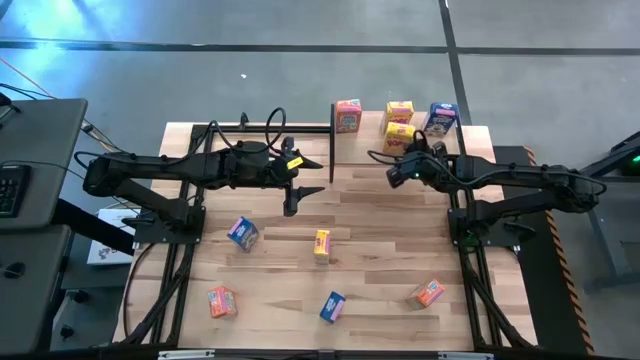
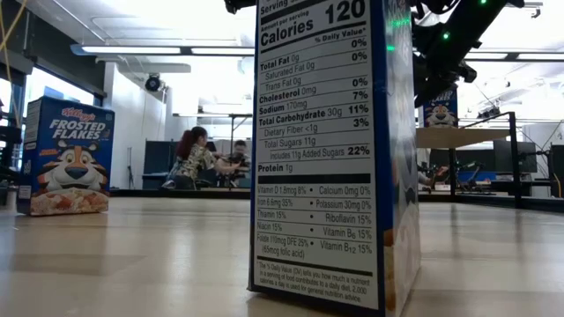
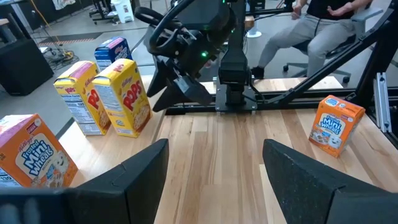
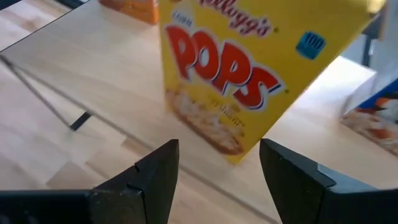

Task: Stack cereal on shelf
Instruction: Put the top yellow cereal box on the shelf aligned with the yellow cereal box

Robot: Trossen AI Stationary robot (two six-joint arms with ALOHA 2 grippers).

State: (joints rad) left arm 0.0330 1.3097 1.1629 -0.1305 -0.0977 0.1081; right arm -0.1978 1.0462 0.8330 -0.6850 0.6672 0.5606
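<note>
seated people [image 2: 196,157] beyond wooden table [image 1: 380,215]

Two dark arms, black cables looped along them; left arm [image 1: 200,168] bears a yellow tag, perhaps a label.

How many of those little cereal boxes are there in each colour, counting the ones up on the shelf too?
Orange-pink boxes: 3
Yellow boxes: 3
Blue boxes: 3
Total: 9
</note>
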